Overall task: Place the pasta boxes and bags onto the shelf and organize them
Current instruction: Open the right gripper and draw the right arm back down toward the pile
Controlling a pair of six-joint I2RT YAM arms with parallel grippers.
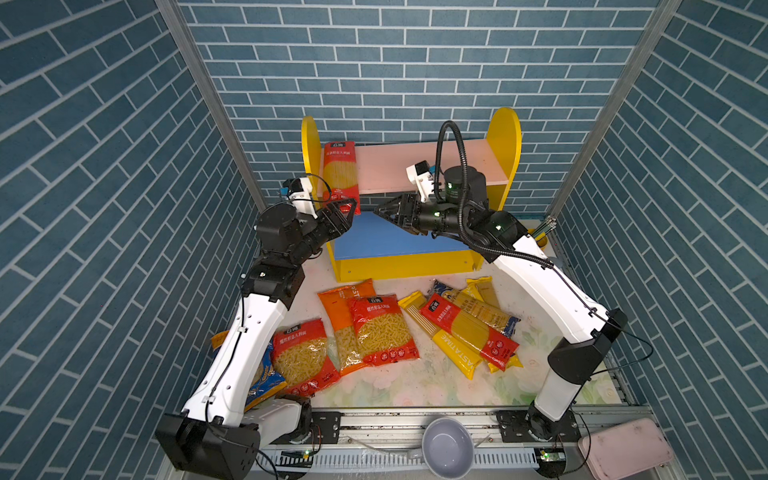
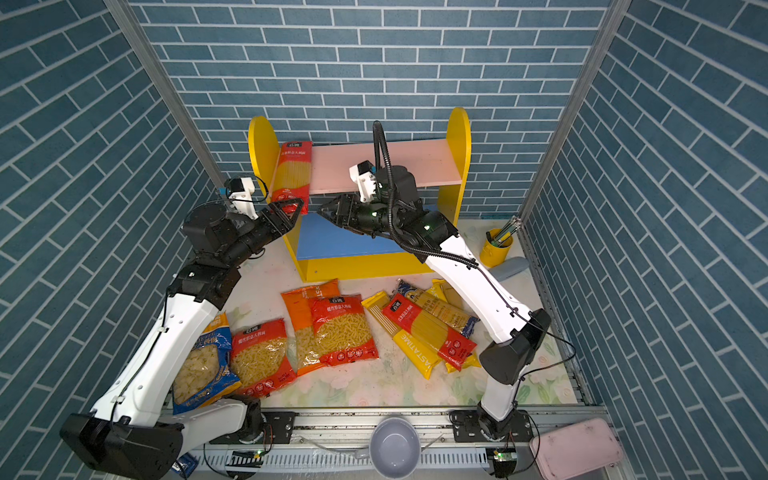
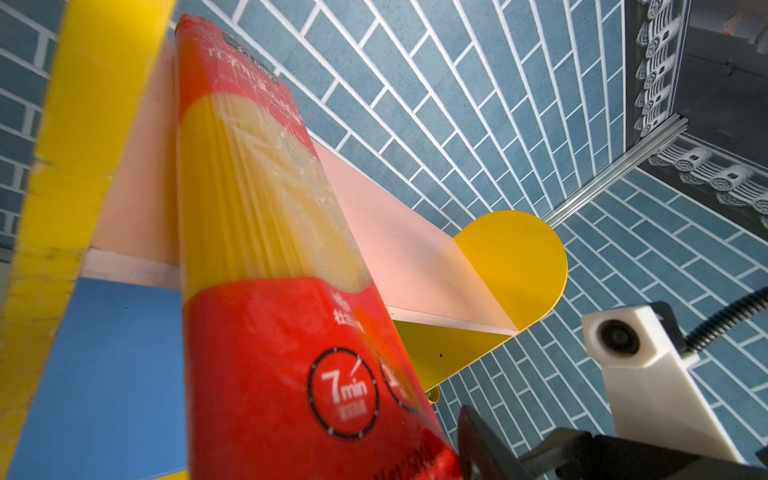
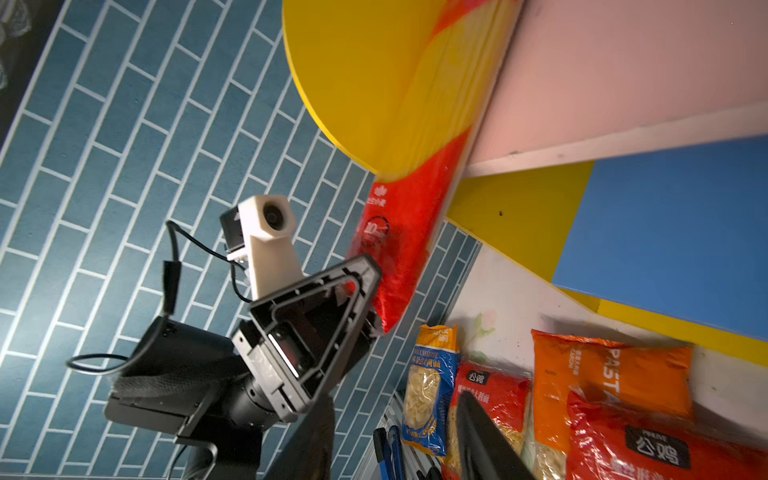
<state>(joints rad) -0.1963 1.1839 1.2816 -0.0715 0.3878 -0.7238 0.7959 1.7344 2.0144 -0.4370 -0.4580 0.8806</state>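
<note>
The shelf (image 1: 415, 166) stands at the back, with a pink upper board and a blue lower board (image 1: 386, 237). A red spaghetti pack (image 1: 340, 170) lies on the pink board against the left yellow side panel, its lower end hanging over the front edge. My left gripper (image 1: 349, 208) is partly open at that lower end; the right wrist view shows the pack (image 4: 399, 232) between its fingers (image 4: 365, 270). My right gripper (image 1: 380, 211) hovers over the blue board, open and holding nothing. More pasta bags (image 1: 382, 328) and spaghetti packs (image 1: 469, 328) lie on the table in front.
A blue-orange bag (image 2: 203, 365) lies partly under my left arm. A yellow pen cup (image 2: 496, 247) stands right of the shelf. A grey bowl (image 1: 446, 446) and a pink tray (image 1: 623, 449) sit on the front rail. Brick-pattern walls close in three sides.
</note>
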